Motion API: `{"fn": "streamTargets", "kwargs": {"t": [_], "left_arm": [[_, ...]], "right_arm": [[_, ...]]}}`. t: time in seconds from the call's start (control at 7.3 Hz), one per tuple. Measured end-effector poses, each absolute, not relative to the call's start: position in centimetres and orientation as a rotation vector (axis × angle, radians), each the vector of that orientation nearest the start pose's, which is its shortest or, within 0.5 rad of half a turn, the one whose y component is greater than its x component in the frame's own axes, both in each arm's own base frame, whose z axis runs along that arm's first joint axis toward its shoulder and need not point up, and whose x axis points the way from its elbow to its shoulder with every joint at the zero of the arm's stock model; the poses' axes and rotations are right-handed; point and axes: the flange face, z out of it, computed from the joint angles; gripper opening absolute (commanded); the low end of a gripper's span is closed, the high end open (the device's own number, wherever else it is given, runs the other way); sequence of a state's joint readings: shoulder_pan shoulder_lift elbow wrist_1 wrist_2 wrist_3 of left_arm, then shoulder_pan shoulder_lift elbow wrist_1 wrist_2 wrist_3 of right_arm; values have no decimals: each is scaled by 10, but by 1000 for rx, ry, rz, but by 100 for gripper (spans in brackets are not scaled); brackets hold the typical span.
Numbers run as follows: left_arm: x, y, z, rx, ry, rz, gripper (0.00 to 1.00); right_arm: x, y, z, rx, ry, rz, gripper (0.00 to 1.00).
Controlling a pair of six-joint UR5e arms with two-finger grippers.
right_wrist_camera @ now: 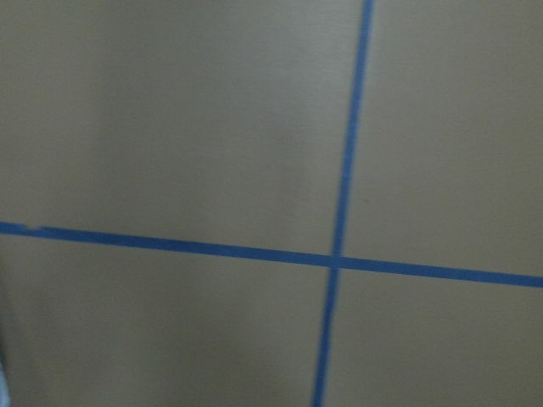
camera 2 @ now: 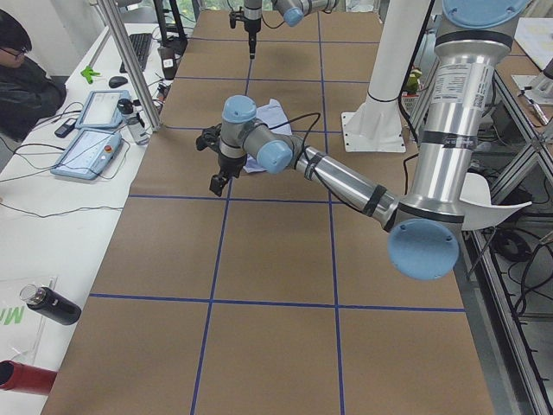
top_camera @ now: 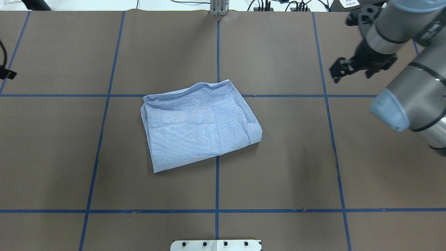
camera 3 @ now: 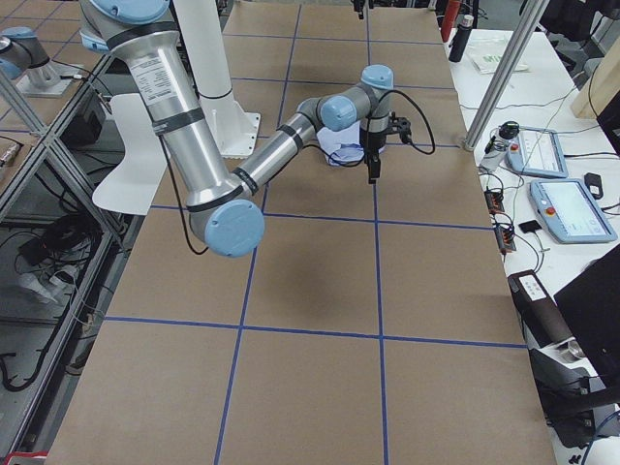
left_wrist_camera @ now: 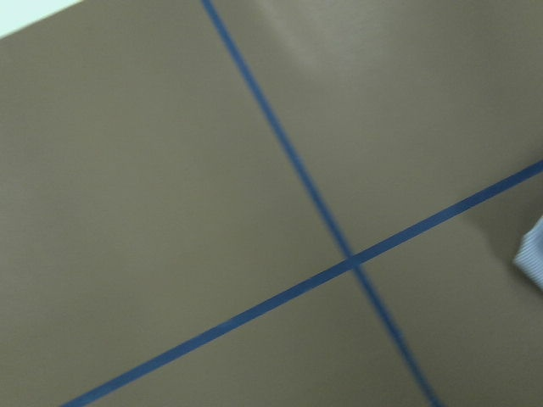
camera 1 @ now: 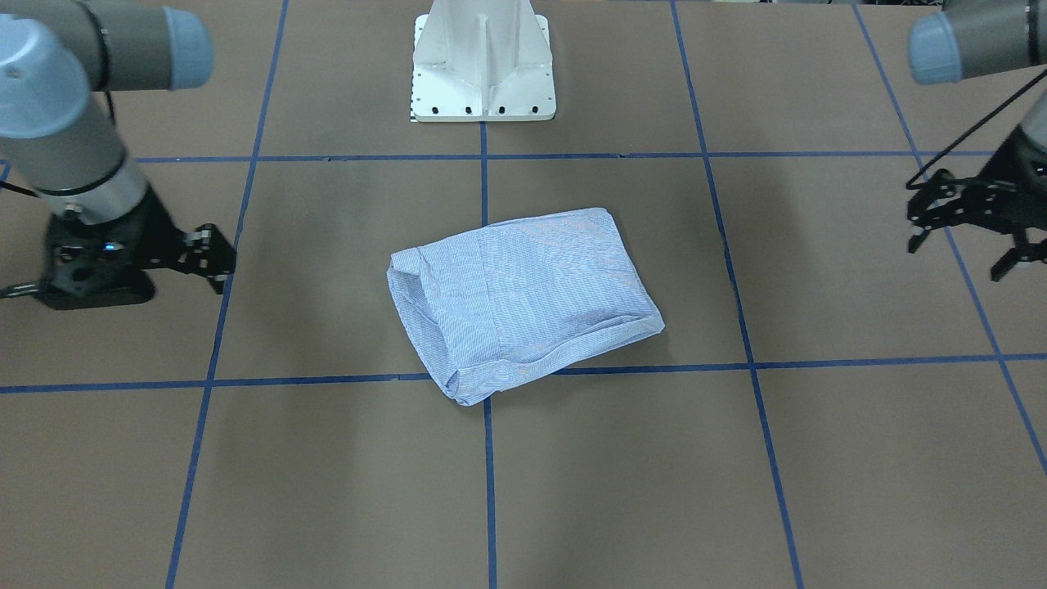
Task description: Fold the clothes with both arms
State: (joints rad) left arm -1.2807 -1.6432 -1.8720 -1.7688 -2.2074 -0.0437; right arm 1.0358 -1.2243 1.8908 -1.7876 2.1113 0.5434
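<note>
Brown table (camera 1: 327, 491) surface, marked into large squares by blue tape lines (camera 1: 489, 491), fills the foreground of the front view. At its middle lies the shirt (camera 1: 523, 303), light blue with fine white stripes, folded into a compact, slightly crooked rectangle. It rests flat on the table. It covers the crossing of two tape lines, with more of its cloth on the robot's left of the centre line. One short end shows bunched, layered edges. Nothing touches the shirt.

Behind it, at the table's robot side, stands the white base (camera 1: 483, 74).

Both arms are held well out to the sides, far from the shirt. The right arm (camera 3: 281, 145) reaches over the table on the robot's right. The right fingers (camera 1: 217, 245) are spread apart and hold nothing. They hover above a tape line.

The left arm (camera 2: 346, 177) reaches out on the opposite side. The left fingers (camera 1: 1013, 262) are likewise spread and empty, above the table.

Each wrist camera shows a blurred stretch of brown table with two crossing tape lines. A striped corner of the shirt shows at the right edge of the left wrist view.

Seen from the robot's left end, a side bench (camera 2: 34, 216) holds control tablets (camera 2: 86, 151) and a dark bottle (camera 2: 52, 304). A person (camera 2: 22, 82) in dark clothing sits beside it.
</note>
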Motion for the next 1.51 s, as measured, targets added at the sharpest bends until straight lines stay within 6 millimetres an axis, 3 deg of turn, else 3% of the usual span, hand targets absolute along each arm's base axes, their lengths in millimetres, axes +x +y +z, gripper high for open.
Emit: {"fn": "streamTargets", "kwargs": {"t": [0.14, 0.41, 0.69, 0.96, 1.23, 1.51], "left_arm": [[46, -511, 493, 417, 719, 423, 100], [17, -483, 539, 356, 755, 394, 100], [-21, -467, 578, 308, 737, 299, 100], [-57, -454, 596, 257, 718, 193, 100], [-66, -439, 612, 211, 704, 154, 100], [-69, -425, 612, 206, 701, 146, 100]], "right_arm": [[-159, -532, 409, 94, -667, -177, 100], [-47, -491, 506, 79, -657, -269, 100], [26, -438, 569, 57, -663, -283, 100], [51, -405, 598, 29, -692, -252, 100], [54, -399, 605, 44, -702, -164, 100], [54, -399, 614, 105, -709, -91, 100]]}}
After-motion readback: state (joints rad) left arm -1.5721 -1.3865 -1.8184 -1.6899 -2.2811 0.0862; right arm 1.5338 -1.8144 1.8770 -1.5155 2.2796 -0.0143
